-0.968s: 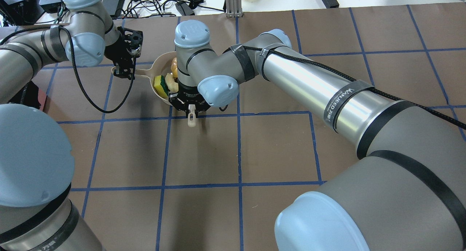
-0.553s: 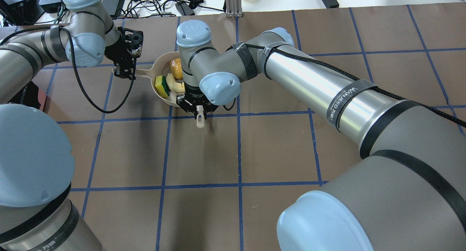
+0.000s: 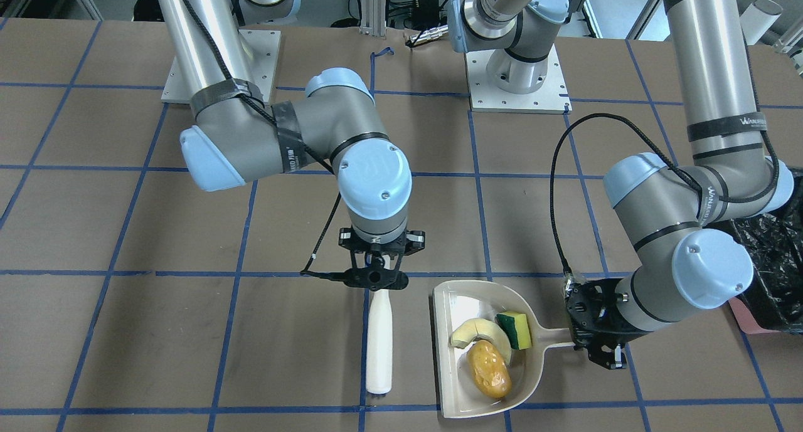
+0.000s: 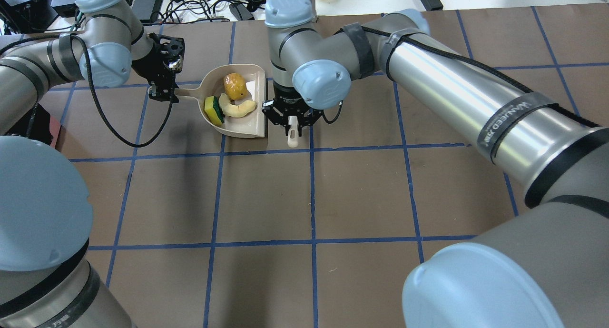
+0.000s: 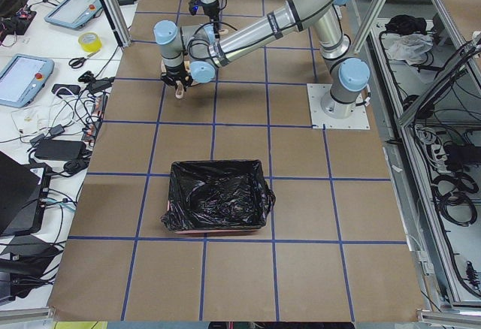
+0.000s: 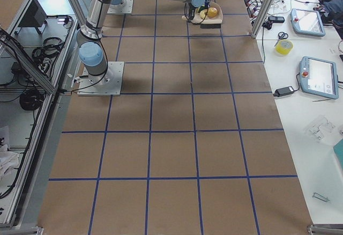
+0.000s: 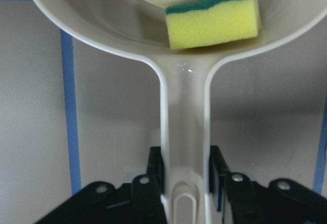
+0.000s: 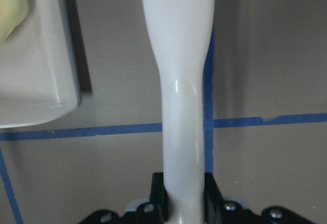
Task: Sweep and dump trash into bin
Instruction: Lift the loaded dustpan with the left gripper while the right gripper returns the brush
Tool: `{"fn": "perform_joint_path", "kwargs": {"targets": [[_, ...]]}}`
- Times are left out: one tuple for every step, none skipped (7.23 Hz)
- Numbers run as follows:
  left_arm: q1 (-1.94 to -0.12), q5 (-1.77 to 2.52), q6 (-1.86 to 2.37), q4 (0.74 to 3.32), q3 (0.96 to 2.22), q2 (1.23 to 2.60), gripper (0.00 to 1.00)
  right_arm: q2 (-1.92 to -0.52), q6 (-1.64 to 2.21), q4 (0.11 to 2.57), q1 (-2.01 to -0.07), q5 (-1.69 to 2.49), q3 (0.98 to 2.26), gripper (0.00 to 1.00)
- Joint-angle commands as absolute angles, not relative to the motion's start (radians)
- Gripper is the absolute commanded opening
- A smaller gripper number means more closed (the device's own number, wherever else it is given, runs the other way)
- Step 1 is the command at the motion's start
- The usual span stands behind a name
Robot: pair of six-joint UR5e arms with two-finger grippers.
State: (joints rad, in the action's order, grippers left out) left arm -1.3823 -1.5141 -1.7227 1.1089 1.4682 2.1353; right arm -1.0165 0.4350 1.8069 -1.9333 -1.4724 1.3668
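The trash lies in a beige dustpan (image 4: 252, 124): a golden-brown potato (image 4: 235, 86), a pale crescent slice (image 4: 240, 110) and a yellow-and-green sponge (image 4: 212, 110). My left gripper (image 4: 162, 94) is shut on the dustpan's handle (image 7: 184, 132), with the sponge (image 7: 212, 22) just beyond it. My right gripper (image 4: 291, 124) is shut on a white sweeping tool (image 3: 379, 344), which is held above the table beside the pan's open edge (image 3: 439, 357). The black-lined bin (image 5: 218, 205) stands far off on my left side, also showing at the front-facing view's right edge (image 3: 768, 263).
Brown paper with a blue tape grid covers the table (image 4: 361, 194). Cables and devices lie beyond the far edge (image 4: 204, 4). The two arm bases (image 3: 517, 81) stand on plates at the table's near side.
My right gripper has moved rightward with the white tool, from over the dustpan to beside its open edge. All three trash items now show. The left gripper keeps hold of the handle.
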Motion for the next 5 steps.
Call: {"fn": "perform_joint_path", "kwargs": {"targets": [[-1.362, -1.516, -1.733, 1.117, 1.454, 2.126, 0.00, -1.061, 0.332, 1.796, -1.811, -1.489, 1.423, 0.00], [-1.327, -1.516, -1.762, 1.126, 1.448, 2.114, 0.00, -1.104, 0.286, 1.796, -1.727, -1.514, 1.455, 0.00], [-1.280, -1.505, -1.804, 1.153, 1.439, 2.102, 0.00, -1.155, 0.168, 1.795, -1.647, -1.519, 1.520, 0.00], [-1.228, -1.481, -1.854, 1.195, 1.422, 2.092, 0.00, -1.205, 0.072, 1.811, -1.576, -1.520, 1.604, 0.00], [-1.188, -1.479, -1.874, 1.251, 1.393, 2.080, 0.00, -1.238, -0.052, 1.824, -1.472, -1.520, 1.650, 0.00]]}}
